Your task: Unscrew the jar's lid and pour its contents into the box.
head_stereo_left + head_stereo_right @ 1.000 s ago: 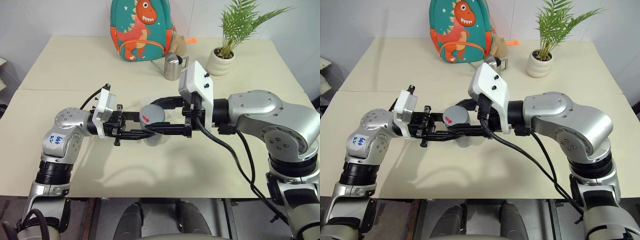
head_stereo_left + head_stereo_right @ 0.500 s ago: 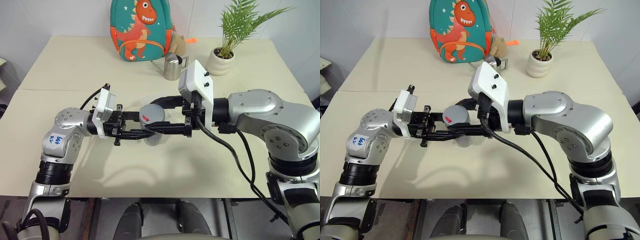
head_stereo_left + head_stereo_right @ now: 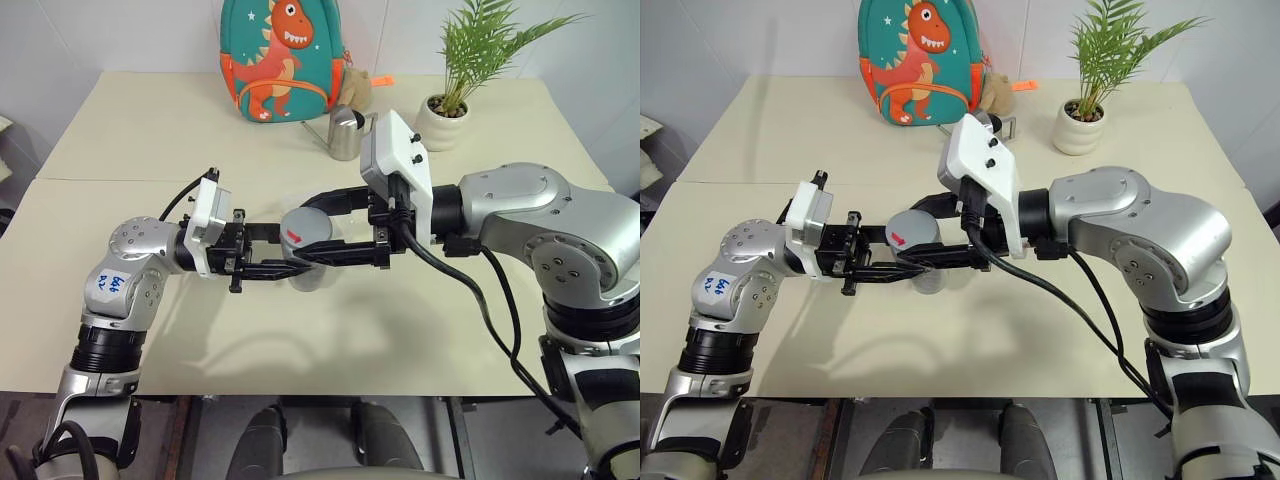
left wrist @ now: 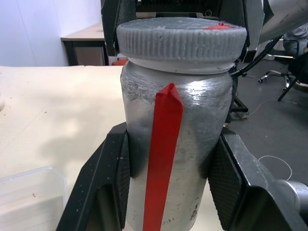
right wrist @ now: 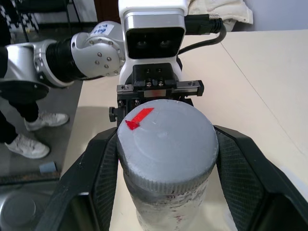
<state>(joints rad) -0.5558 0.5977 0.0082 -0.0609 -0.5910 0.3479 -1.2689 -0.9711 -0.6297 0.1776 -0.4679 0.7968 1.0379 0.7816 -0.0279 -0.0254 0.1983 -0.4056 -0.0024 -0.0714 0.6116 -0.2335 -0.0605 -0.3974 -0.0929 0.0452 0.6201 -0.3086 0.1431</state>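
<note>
Nearest the robot, the two arms meet over the front half of the cream table [image 3: 420,330], and the jar [image 4: 173,144] hangs between them, lifted clear of the tabletop. The left gripper [image 3: 290,268] reaches in level from the left and pinches the jar's silvery body, one black finger on each side of the red label strip, as the left wrist view shows. The right gripper [image 5: 166,159] comes in from the opposite side and clamps the ribbed grey lid [image 5: 166,139], its fingers pressed against the rim on both sides; the red mark on the cap faces up.

The step in hand looks like the unscrewing itself: body braced by one gripper, cap gripped by the other. The lid still sits flush on the jar's neck with no gap to be seen, so it is not off yet. The next move probably calls for the right wrist to twist about the jar's axis while the left holds firm, then a re-grip if one turn is not enough.

The contents cannot be seen through the jar's wall. A corner of the clear plastic box [image 4: 29,197] lies on the table just beside and below the jar.

Farther back stand a steel pitcher [image 3: 348,132], a dinosaur backpack [image 3: 282,60] and a potted plant [image 3: 445,118].
</note>
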